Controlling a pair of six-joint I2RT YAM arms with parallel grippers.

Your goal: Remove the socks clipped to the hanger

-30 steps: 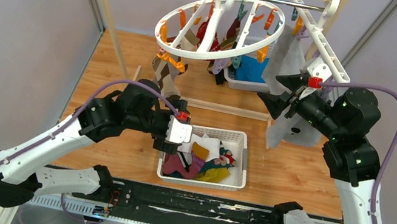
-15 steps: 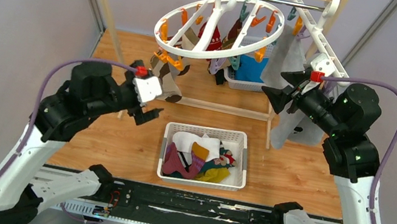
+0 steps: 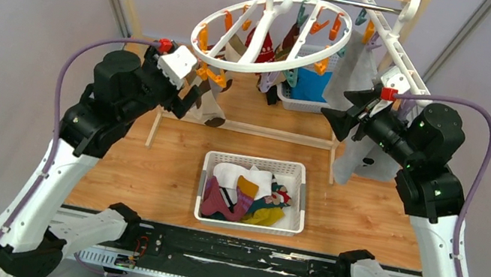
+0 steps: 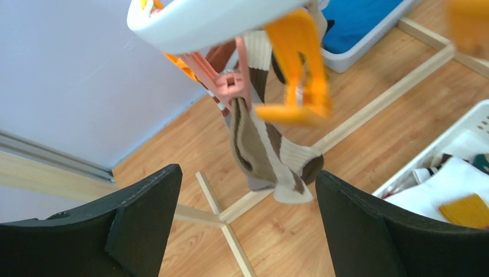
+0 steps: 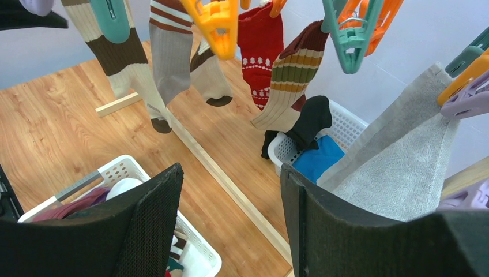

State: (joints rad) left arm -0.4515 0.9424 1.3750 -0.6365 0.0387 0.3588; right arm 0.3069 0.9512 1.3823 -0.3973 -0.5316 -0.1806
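Observation:
The round white hanger (image 3: 271,29) hangs tilted from the wooden rail, and its rim shows in the left wrist view (image 4: 196,20). Several socks are still clipped to it. These include a brown-cream sock (image 3: 205,101) (image 4: 268,153), a red sock with white pattern (image 5: 262,40) and a striped sock (image 5: 291,75). My left gripper (image 3: 186,101) (image 4: 247,173) is open and empty, just left of and below the brown-cream sock, not touching it. My right gripper (image 3: 335,112) (image 5: 230,167) is open and empty, right of the hanger and facing the hanging socks.
A white basket (image 3: 257,161) on the floor between the arms holds several loose socks. A large grey cloth (image 3: 347,152) (image 5: 398,156) hangs from the straight white clip rack (image 3: 395,50) beside my right gripper. A far basket (image 3: 302,104) (image 5: 352,124) holds blue fabric.
My left arm has lifted from over the white basket up and to the left, to beside the brown-cream sock, its jaws open. My right arm has hardly moved.

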